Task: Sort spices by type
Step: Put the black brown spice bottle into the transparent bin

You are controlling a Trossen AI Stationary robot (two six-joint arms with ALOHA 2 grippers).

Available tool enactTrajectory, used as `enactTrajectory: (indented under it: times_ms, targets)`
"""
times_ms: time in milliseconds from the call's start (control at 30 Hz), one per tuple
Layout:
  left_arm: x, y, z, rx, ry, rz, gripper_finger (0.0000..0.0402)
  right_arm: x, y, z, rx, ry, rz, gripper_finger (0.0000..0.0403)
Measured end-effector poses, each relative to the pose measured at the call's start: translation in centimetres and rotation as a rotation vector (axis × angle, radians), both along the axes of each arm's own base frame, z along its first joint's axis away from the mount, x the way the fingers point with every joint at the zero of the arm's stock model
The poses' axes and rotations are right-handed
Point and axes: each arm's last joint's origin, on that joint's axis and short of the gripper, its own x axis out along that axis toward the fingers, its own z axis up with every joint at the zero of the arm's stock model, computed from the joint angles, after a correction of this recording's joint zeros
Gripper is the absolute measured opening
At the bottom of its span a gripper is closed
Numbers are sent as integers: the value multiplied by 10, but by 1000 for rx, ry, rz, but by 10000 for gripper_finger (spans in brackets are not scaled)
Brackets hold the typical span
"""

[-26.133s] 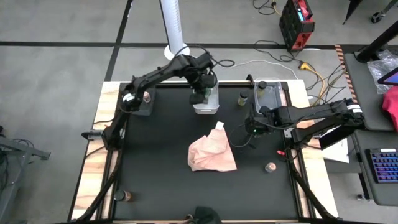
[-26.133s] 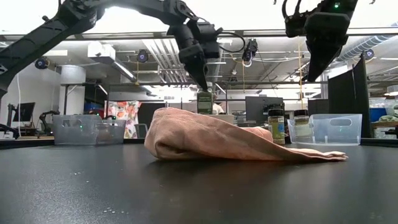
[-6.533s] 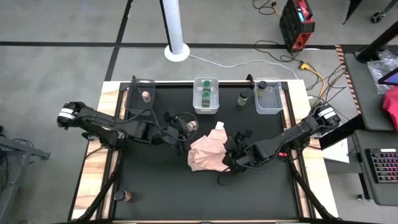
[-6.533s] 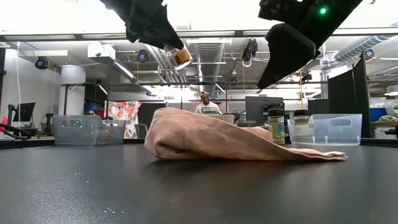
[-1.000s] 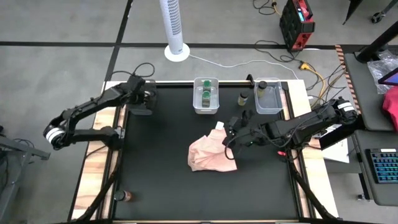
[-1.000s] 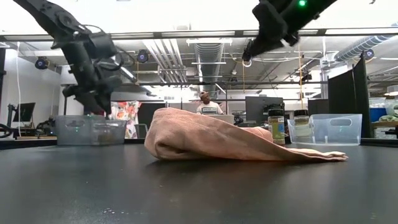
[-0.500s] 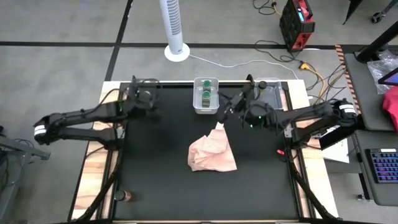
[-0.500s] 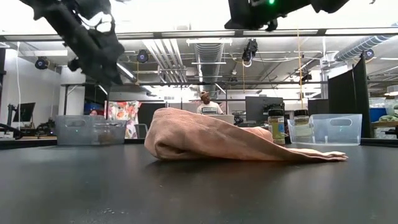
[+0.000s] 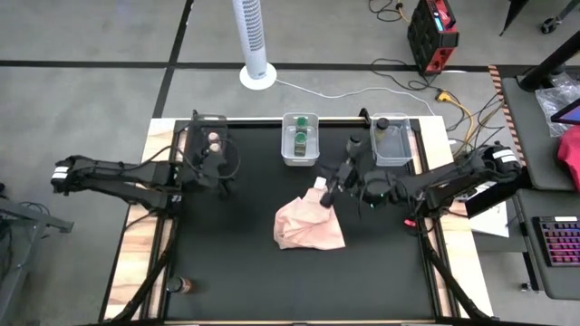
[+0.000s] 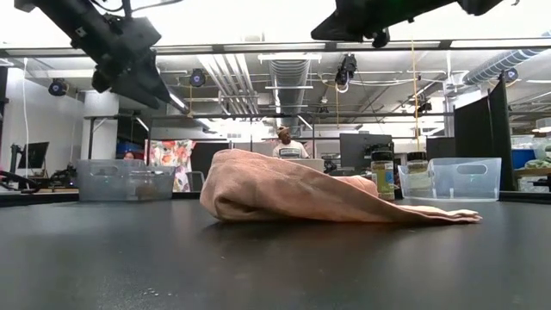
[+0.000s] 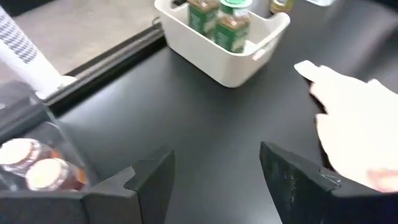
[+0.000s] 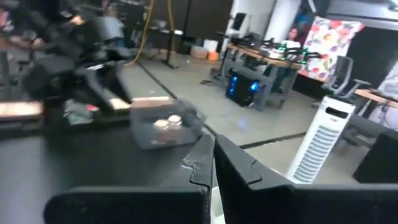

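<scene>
Two tan-lidded spice jars (image 11: 31, 165) stand in the clear left bin (image 9: 207, 145). Two green-lidded jars (image 11: 227, 22) stand in the white middle bin (image 9: 301, 140), and a dark-lidded jar (image 9: 381, 124) stands in the right bin (image 9: 395, 143). One jar (image 9: 354, 142) stands on the table between those bins. Another jar (image 9: 184, 285) stands at the near left. My left gripper (image 9: 225, 172) hovers open and empty just in front of the left bin. My right gripper (image 9: 326, 196) is shut and empty, high over the far corner of the pink cloth (image 9: 308, 222).
The crumpled pink cloth lies in the middle of the black table, with a white tag (image 9: 320, 183) at its far corner. The three bins line the far edge. A white tower fan (image 9: 256, 41) stands on the floor beyond the table.
My left gripper has risen out of the left bin, come a little toward the near edge and swung round toward the table's right; its fingers stay open. My right gripper has tipped up to level above the cloth's far corner and stays shut.
</scene>
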Motion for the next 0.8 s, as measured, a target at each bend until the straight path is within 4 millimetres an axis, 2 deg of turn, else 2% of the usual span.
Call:
enactTrajectory:
  times_ms: [167, 267, 467, 633, 800]
  targets:
    - [5, -15, -2, -56, -6, -76, 216, -6, 29, -9, -12, 94, 25, 9]
    - [8, -25, 2, -97, -24, -120, 217, -11, 38, -17, 28, 130, 9, 9]
    - [19, -45, 4, -154, -10, -148, 217, -16, 43, -30, 128, 186, -6, 9]
    - [27, -60, 11, -178, 97, -150, 217, -18, 45, -39, 155, 235, -12, 11]
    - [40, -75, 16, -283, 214, -216, 217, -20, 45, -44, 170, 245, -15, 13]
